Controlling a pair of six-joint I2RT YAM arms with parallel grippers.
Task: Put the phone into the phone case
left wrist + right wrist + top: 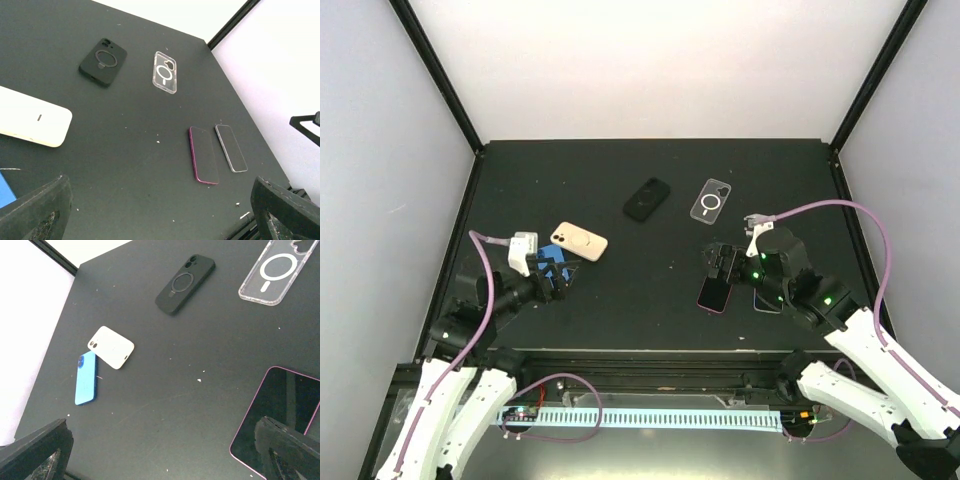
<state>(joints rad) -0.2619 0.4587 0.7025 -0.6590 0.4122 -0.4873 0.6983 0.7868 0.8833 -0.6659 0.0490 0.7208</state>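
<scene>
Closest to us in the right wrist view are the dark fingers [290, 450] of the right gripper [161, 440], spread wide apart with nothing between them, one finger hanging over the pink-rimmed phone [282, 410]. That phone lies flat and screen up on the desk [175, 405], at the near right. A silver-rimmed phone [231, 148] lies just beside it, parallel and not touching. Farther back rest the clear MagSafe case [277, 272] and the black ring case [185, 284], flat and apart from each other. To the left, a cream case [111, 346] meets a blue case [85, 378] at one corner. The left gripper [557, 275] hangs above the blue one, its jaws also wide apart and empty. We judge that no grasp has begun, and several things could go wrong from here. A thin phone lying flat gives the fingers little edge to catch, so a shallow close may slip off or shove it into its neighbour. With two phones side by side, we could also seize the wrong one. We cannot tell which case fits, and a mismatch would jam. Either case looks light, so pressing a phone in without the other gripper pinning it would likely send it skidding. The camera cutout must also face the right end.
</scene>
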